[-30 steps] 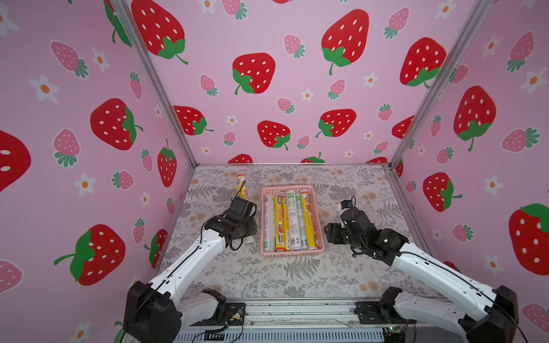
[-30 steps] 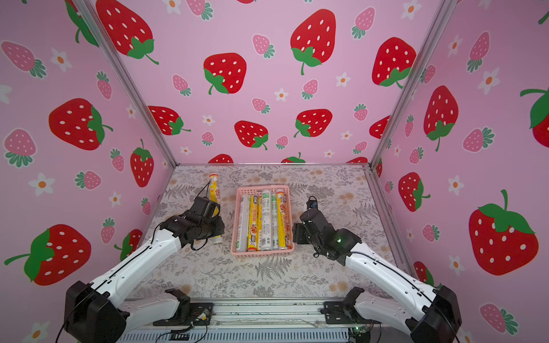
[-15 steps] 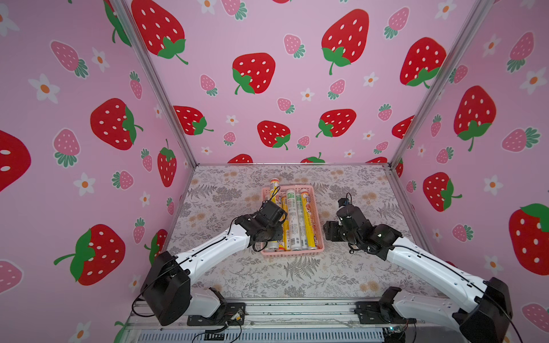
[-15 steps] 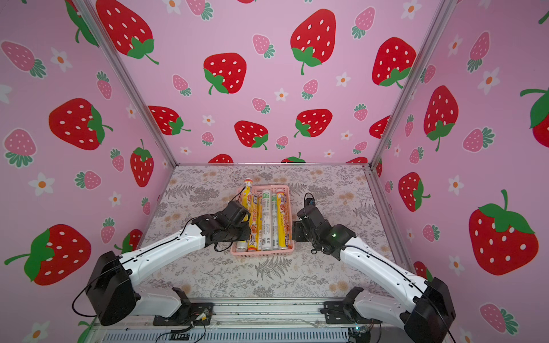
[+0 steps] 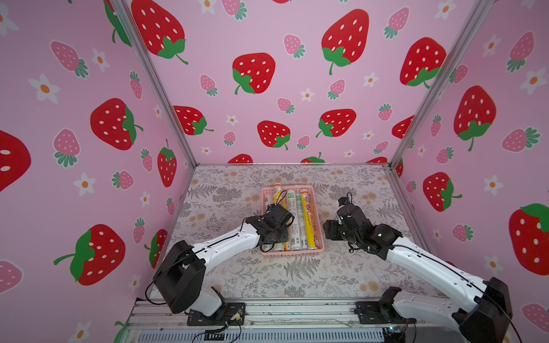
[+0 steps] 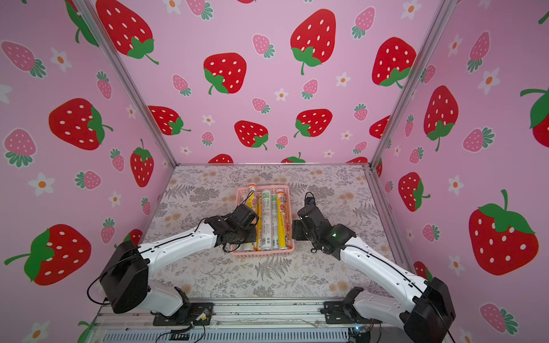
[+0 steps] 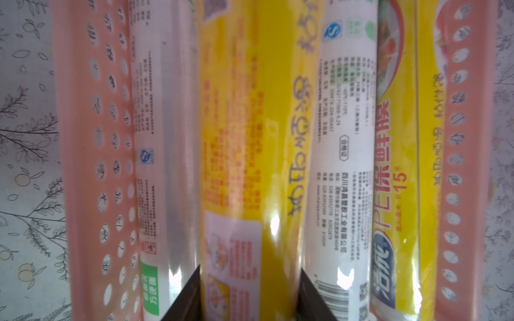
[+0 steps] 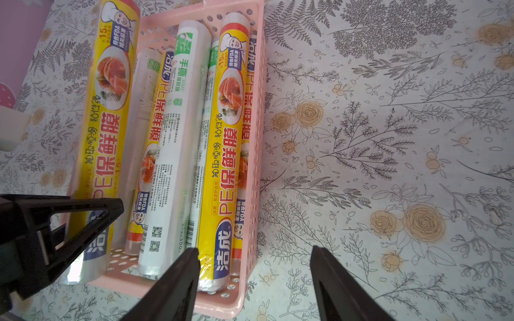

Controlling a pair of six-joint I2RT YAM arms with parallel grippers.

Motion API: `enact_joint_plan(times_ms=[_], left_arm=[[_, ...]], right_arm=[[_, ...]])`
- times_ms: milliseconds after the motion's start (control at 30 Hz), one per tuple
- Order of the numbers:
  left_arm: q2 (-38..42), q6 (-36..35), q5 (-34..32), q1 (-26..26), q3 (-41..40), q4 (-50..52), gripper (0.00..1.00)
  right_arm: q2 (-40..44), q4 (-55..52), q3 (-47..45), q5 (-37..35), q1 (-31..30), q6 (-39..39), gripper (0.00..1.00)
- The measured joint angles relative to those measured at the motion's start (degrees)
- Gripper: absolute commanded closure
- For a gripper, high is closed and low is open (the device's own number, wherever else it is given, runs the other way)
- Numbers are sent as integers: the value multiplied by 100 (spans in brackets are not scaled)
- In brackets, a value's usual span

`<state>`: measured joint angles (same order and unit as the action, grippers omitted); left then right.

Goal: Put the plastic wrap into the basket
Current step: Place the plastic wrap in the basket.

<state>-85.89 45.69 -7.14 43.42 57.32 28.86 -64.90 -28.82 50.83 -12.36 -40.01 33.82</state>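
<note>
The left gripper (image 7: 250, 291) hangs over the left side of the pink basket (image 5: 292, 253), its jaws pinching a yellow roll (image 7: 250, 139) of plastic wrap close to the roll's near end. That roll runs lengthwise along the basket, above the ones already lying inside, and in both top views its far end pokes just past the far rim. From here I cannot tell whether it rests on the rolls beneath or hangs clear of them. Inside the basket the other rolls lie side by side and parallel, in what looks like two layers. On top are a white roll (image 8: 178, 139) with a green label and, beside it, a second yellow roll (image 8: 222, 155) with a food picture, and more yellow and white ones show underneath. The right gripper (image 8: 253, 250) hangs well above the tabletop just beside the basket's right wall, near its front corner. Its jaws are spread apart, gripping nothing, with the wall and a strip of the flower-printed tabletop (image 5: 237, 190) showing between them. The basket stands near the middle of the tabletop, between the two arms.
</note>
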Motion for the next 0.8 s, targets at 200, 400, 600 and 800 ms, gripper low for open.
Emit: enact_joint_plan(times_ms=[200,400,600,800], left_arm=[[-26,92,-28,7,-35,-48,51],[-83,87,-26,52,-44,-28,46],[-83,68,-26,74,-44,-22,37],[72,-15,-87,74,-42,190,27]], right_arm=[[-127,4,0,4,20,-4,32],[-131,15,0,24,20,-2,32],[-142,57,0,48,20,-2,31],[-142,138,-4,61,20,-4,27]])
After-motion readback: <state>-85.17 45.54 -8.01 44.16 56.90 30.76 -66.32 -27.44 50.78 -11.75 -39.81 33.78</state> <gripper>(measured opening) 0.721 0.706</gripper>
